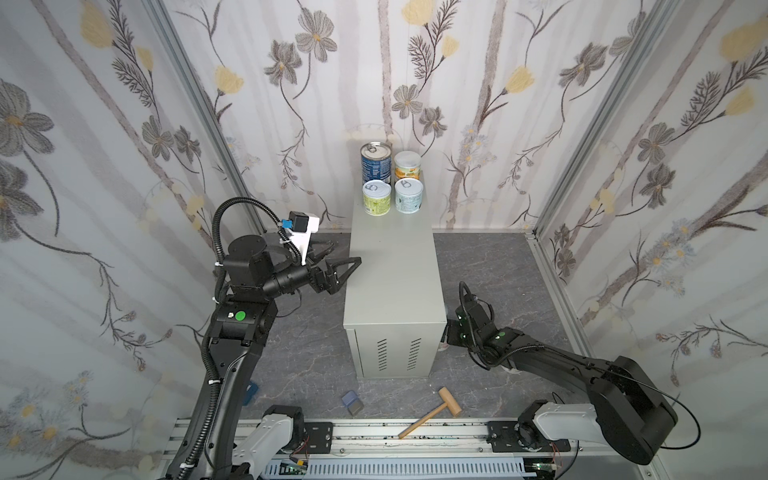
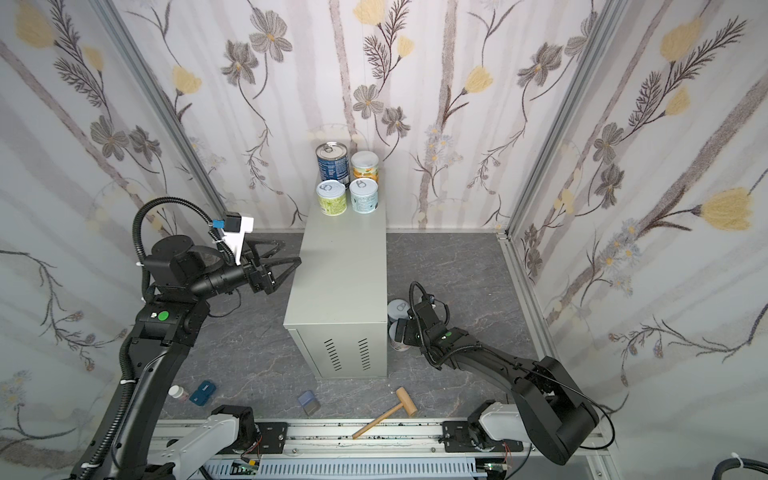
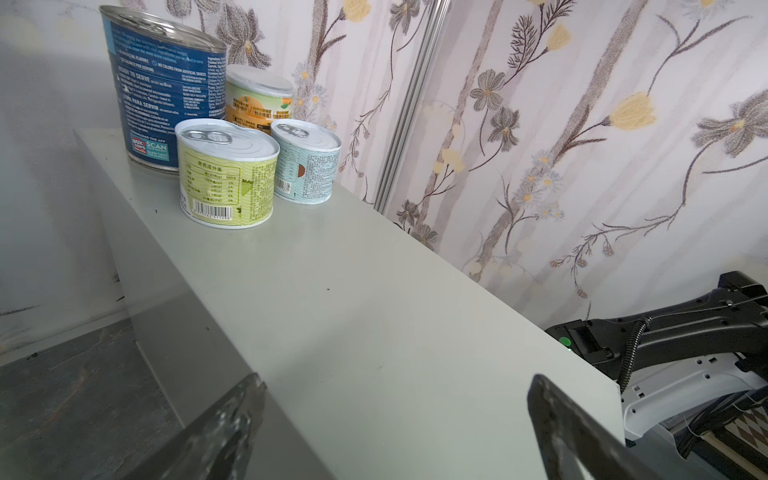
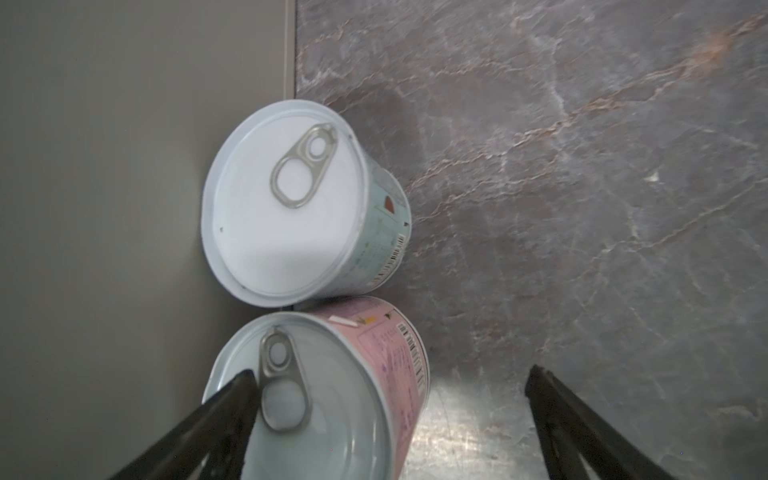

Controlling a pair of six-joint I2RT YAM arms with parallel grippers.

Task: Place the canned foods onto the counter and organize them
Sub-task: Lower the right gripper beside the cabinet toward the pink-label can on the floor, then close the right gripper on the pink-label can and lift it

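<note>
- Though nearest, no task item: wooden mallet (image 1: 430, 411) on floor (image 4: 582, 166).
- Over pink can (image 4: 386, 345), R gripper (image 4: 392, 372) spread wide, empty; pale blue can (image 4: 282, 216) just beside, both upright by counter (image 1: 390, 270) R side.
- L gripper (image 1: 344, 254) spread wide, empty, at counter's L edge.
- Counter's far end, 4 upright: tall blue can (image 1: 376, 160), orange can (image 1: 407, 165), green can (image 1: 377, 198), lt blue can (image 1: 409, 195).

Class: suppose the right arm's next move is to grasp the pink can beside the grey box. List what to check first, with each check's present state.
1. Right gripper open and empty: ok.
2. Fingers either side of the pink can: not ok; one finger lies over its lid.
3. Pink can upright: ok.
4. Gap to the light blue can beside it: not ok; there is almost none.
5. Bare room on the grey box: ok; four cans stand at its far end.
</note>
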